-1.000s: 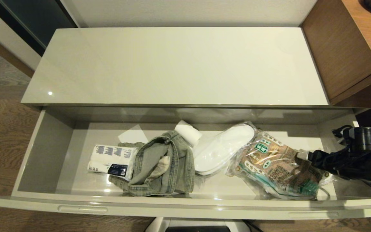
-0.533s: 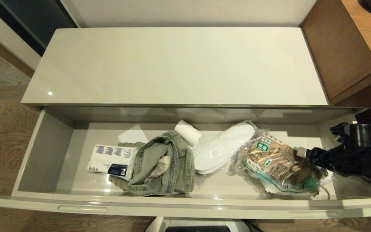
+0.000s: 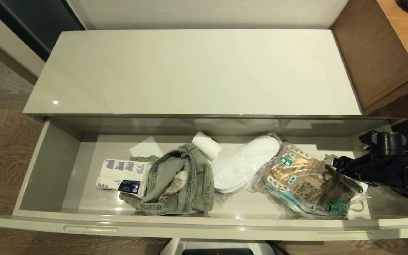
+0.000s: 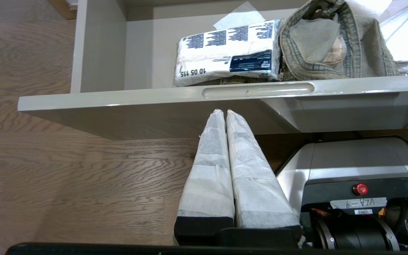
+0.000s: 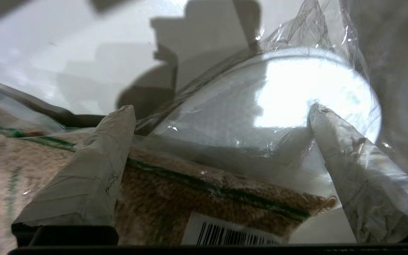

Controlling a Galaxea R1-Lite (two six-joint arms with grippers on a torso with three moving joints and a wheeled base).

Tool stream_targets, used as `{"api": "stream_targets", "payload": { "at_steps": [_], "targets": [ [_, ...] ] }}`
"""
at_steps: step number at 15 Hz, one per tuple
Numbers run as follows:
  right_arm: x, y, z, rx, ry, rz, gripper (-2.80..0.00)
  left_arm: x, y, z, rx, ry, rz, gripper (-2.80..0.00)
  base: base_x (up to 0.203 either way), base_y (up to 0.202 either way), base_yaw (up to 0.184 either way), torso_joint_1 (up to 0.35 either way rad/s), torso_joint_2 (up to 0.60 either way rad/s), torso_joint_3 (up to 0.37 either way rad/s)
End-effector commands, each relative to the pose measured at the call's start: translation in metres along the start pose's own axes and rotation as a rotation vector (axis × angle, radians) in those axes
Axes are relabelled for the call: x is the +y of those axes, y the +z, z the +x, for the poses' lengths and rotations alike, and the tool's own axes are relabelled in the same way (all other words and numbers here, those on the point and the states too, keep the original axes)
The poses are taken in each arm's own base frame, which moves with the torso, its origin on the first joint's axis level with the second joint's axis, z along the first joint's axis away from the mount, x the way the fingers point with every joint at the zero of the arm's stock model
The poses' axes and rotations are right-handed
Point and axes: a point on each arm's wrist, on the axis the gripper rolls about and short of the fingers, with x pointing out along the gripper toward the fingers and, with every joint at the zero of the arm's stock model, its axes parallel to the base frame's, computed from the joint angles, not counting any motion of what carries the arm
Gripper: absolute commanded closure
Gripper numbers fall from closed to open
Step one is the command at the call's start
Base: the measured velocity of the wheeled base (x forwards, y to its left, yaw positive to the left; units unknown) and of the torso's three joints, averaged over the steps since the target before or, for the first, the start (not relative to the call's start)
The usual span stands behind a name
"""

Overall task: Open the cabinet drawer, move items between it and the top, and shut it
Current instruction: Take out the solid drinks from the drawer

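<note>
crinkly bag (image 3: pixel 308 186) at the drawer's (image 3: pixel 197 226) right end is straddled by the wide-open right claw (image 5: pixel 221 117); left claw (image 4: pixel 225 113) is parked closed.

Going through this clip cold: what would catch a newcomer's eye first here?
The wide-open drawer, cluttered under the glossy cream top. Then the right gripper at the drawer's right end, fingers spread at the edge of the clear crinkly bag of brown contents, which overlaps the wrapped white slippers. A denim garment lies partly under the white pack with blue print on the left.
</note>
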Motion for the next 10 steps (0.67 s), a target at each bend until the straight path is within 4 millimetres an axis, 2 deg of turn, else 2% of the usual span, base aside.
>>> {"api": "stream_targets", "payload": {
  "at_steps": [1, 7, 10],
  "targets": [
    [-0.002, -0.012, 0.006, 0.046, -0.004, -0.001, -2.8, 0.0, 0.0, 0.0, 0.001, 0.0, 0.001, 0.0, 0.0, 0.0, 0.0, 0.0, 0.0, 0.0],
    [0.001, -0.012, -0.008, 0.081, 0.142, 0.022, -2.8, 0.0, 0.0, 0.0, 0.001, 0.0, 0.001, 0.0, 0.0, 0.0, 0.0, 0.0, 0.0, 0.0],
    [0.007, -0.018, -0.012, 0.121, 0.206, 0.043, -2.8, 0.0, 0.0, 0.0, 0.001, 0.0, 0.001, 0.0, 0.0, 0.0, 0.0, 0.0, 0.0, 0.0]
  ]
}}
